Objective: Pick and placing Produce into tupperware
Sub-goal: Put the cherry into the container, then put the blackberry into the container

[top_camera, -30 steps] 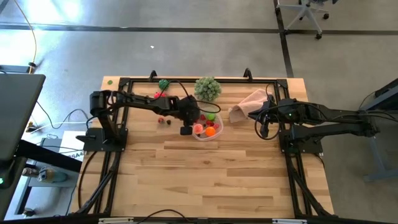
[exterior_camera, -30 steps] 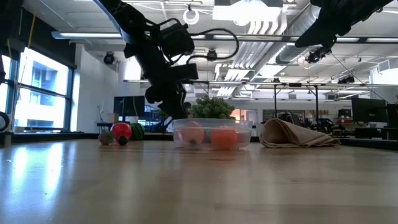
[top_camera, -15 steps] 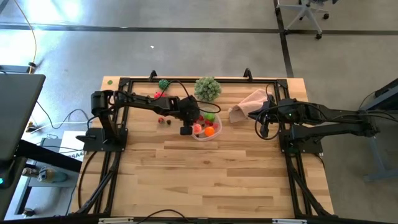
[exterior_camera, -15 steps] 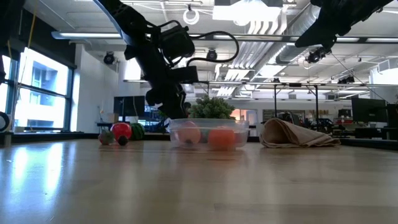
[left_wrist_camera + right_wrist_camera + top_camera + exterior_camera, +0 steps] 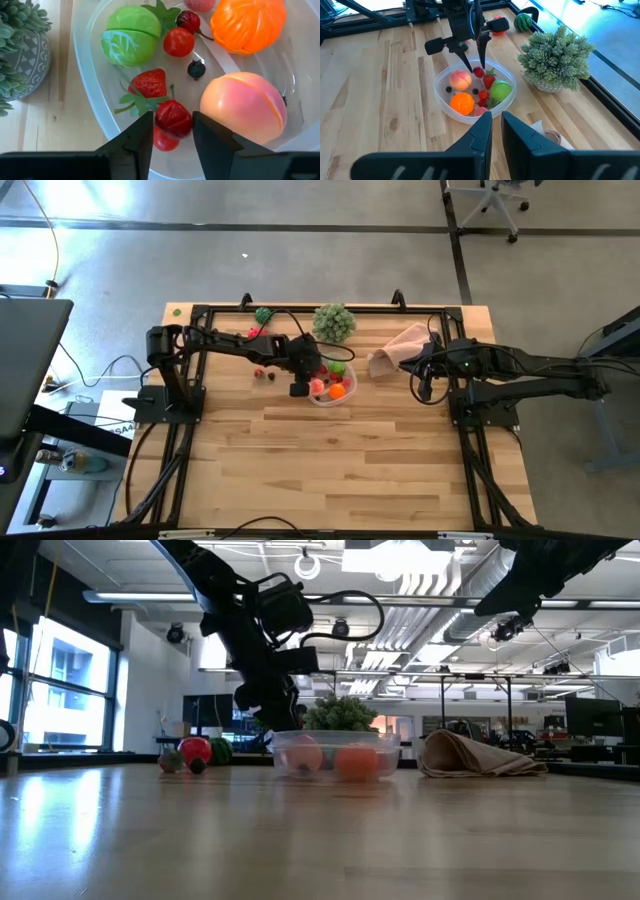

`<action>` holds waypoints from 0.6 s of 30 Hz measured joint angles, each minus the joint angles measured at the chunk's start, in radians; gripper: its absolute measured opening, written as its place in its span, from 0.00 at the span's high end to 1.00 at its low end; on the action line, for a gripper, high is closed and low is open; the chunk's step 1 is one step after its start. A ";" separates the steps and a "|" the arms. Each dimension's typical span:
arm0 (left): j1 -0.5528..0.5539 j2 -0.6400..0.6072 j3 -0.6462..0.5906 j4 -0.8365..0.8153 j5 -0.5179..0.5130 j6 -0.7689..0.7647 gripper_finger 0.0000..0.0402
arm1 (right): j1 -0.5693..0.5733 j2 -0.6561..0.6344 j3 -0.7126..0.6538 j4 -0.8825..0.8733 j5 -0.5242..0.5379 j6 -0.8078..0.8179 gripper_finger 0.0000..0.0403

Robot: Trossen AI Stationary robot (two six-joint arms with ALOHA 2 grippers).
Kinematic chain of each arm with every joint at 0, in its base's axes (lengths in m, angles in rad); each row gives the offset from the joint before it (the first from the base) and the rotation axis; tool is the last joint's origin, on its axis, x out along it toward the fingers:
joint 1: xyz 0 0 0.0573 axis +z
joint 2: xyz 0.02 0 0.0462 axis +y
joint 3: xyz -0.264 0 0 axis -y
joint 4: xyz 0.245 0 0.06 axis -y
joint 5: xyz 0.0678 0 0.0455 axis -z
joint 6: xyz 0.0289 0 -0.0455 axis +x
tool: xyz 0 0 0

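Left pincer [image 5: 172,131] widened, bumpy strawberry [image 5: 173,118], clear tupperware [image 5: 87,75]

left claw [image 5: 472,62] pointing down - fingers slightly parted, right claw [image 5: 496,119] closed - raised, idle

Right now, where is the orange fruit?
The orange fruit lies inside the tupperware near the table's middle in the high view, beside the pink peach, with the left claw over the container.
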State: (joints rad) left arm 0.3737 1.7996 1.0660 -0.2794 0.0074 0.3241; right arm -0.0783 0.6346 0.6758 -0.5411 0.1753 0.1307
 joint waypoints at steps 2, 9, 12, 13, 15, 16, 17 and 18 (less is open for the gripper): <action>0.000 0.000 0.000 0.000 0.000 0.000 0.66 | 0.000 0.000 0.000 0.000 0.000 0.000 0.93; -0.001 0.000 0.001 -0.001 0.000 0.008 0.63 | 0.000 0.000 0.000 0.000 0.000 0.000 0.93; -0.001 0.000 0.038 -0.047 -0.009 0.008 0.63 | 0.000 0.000 0.000 0.000 0.000 0.000 0.93; -0.001 0.000 0.058 -0.070 -0.012 0.008 0.63 | 0.000 0.000 0.000 0.000 0.001 0.000 0.93; -0.001 0.000 0.106 -0.142 -0.019 0.003 0.63 | 0.000 0.000 0.000 0.000 0.001 0.000 0.93; -0.001 0.000 0.133 -0.182 -0.019 -0.003 0.63 | 0.000 0.000 0.000 0.000 0.001 0.000 0.93; -0.001 0.000 0.160 -0.222 -0.020 -0.014 0.63 | 0.000 0.000 0.000 0.000 0.001 0.000 0.93; -0.001 -0.001 0.187 -0.262 -0.024 -0.026 0.63 | 0.000 0.000 0.000 0.000 0.001 0.000 0.93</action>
State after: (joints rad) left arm 0.3728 1.7989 1.2532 -0.5414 -0.0163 0.2976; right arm -0.0784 0.6346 0.6758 -0.5411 0.1761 0.1305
